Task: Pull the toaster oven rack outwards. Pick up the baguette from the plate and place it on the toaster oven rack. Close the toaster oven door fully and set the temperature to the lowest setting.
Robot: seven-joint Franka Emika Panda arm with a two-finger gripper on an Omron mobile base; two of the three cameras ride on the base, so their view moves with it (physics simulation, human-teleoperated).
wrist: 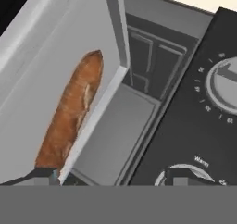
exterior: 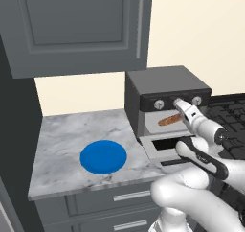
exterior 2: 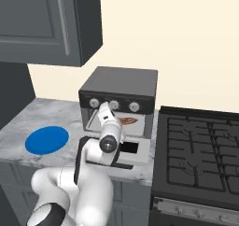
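Your gripper (exterior: 181,105) hangs right at the front of the oven (exterior: 165,89), just below the knob row, with its jaws spread wide and nothing between them; in the hand view the two fingertips (wrist: 44,174) stand far apart at the bottom. The baguette (exterior: 168,119) already lies on the rack (wrist: 51,75) inside the oven mouth, so the plate (exterior: 103,157) sits bare on the counter to the oven's left, well apart from it. The door (exterior: 165,148) hangs open, folded down flat in front of the oven, window up. Judged from this, the loading is done and your next concern is that door. Expect it to be a stiff, hinged flap, light enough to swing but smooth on its face, so a pinch on the panel would likely slip; go for the bar handle at its free edge, farthest from the oven, and lift from underneath or close on the bar. You cannot see the handle clearly from here, as the arm covers that edge. The baguette itself looks rigid and light, and it lies lengthwise along the rack near its inner edge in the hand view, so the rack may need pushing in before the door will shut. The knobs (exterior 2: 114,104) look small, round and slick; grip across the rim.
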